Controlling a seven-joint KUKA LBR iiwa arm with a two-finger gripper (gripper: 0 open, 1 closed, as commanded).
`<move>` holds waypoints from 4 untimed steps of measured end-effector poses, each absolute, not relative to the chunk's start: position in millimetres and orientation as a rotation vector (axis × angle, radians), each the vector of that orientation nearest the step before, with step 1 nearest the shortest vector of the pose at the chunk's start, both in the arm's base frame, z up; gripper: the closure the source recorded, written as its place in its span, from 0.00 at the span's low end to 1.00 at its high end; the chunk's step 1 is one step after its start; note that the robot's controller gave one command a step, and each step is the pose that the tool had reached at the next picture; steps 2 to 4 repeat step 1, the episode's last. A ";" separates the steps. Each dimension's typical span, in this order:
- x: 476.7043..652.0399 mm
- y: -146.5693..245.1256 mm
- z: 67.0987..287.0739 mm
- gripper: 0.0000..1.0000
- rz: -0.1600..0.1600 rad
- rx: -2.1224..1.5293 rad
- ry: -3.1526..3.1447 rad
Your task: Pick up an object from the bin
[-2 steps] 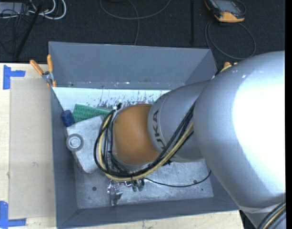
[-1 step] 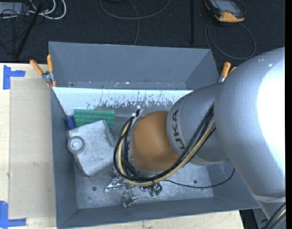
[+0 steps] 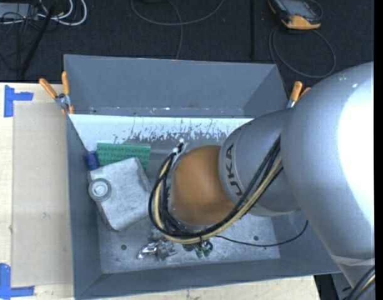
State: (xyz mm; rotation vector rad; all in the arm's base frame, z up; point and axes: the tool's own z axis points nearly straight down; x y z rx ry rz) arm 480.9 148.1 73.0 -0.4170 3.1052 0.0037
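My gripper (image 3: pixel 200 247) shows as a dark bit poking out under the arm's orange cover, low over the bin's front floor. Just left of it lies a small shiny metal piece (image 3: pixel 155 250), close to the gripper; whether they touch I cannot tell. Further left a grey cast-metal block (image 3: pixel 124 195) lies tilted, with a small grey ring (image 3: pixel 100 189) on its left end.
A green ridged flat piece (image 3: pixel 122 150) lies behind the grey block near the back wall, with a small blue thing (image 3: pixel 91 161) at its left end. The arm with its orange cover and looped cables spans the bin's middle and right.
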 end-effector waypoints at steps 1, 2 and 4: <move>481.4 160.1 234.2 1.00 0.003 -0.403 3.107; 481.4 160.1 234.2 1.00 0.003 -0.403 3.107; 481.4 160.1 234.2 1.00 0.003 -0.403 3.107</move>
